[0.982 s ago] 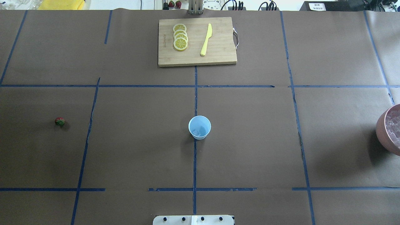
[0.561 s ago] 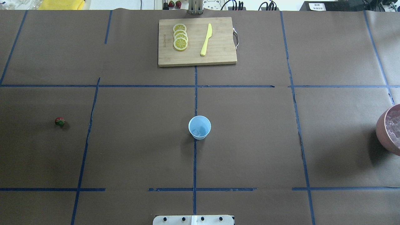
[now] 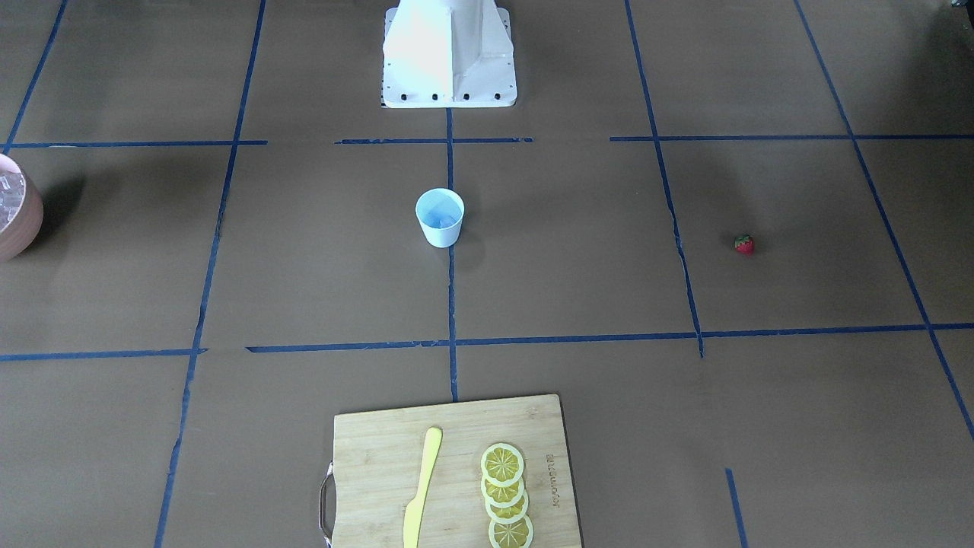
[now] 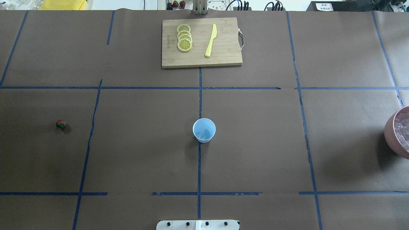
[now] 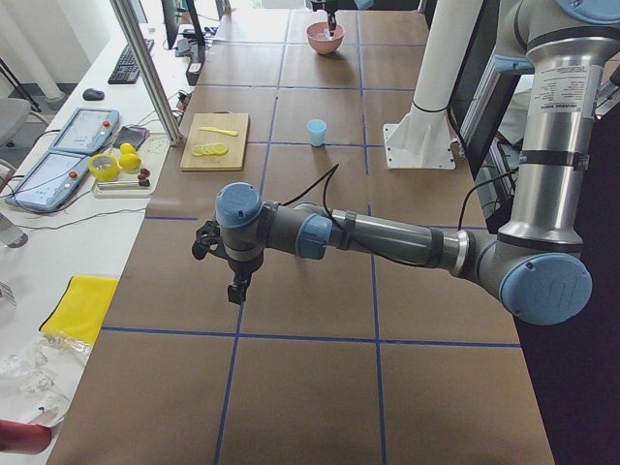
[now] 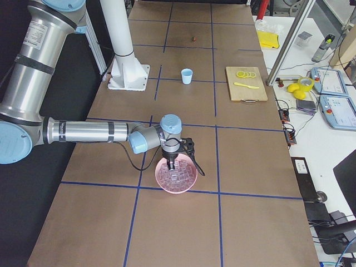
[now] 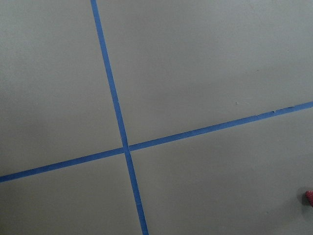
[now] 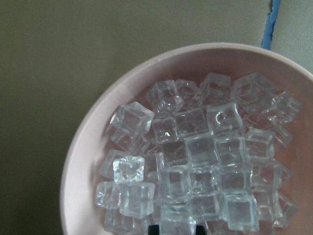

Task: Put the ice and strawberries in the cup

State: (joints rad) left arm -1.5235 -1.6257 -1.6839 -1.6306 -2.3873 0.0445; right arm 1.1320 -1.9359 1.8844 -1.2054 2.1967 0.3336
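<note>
Though heaped with ice (image 8: 190,161), clipped by the overhead view's right edge: pinkish bowl (image 4: 391,137). Jaws partly closed, most likely on an ice cube, for the right gripper (image 6: 171,166), poised over that bowl; empty, though cannot tell the jaws' opening, for the left gripper (image 5: 236,294), above bare surface (image 5: 291,320). No shift overhead since a second ago. Pale-blue cup (image 4: 208,127) upright at mid-surface on a blue tape line, rim up, long axis vertical, a cube faintly visible inside. Strawberry (image 4: 61,124) well apart on the robot's left; leafy top's direction too small to judge.
</note>
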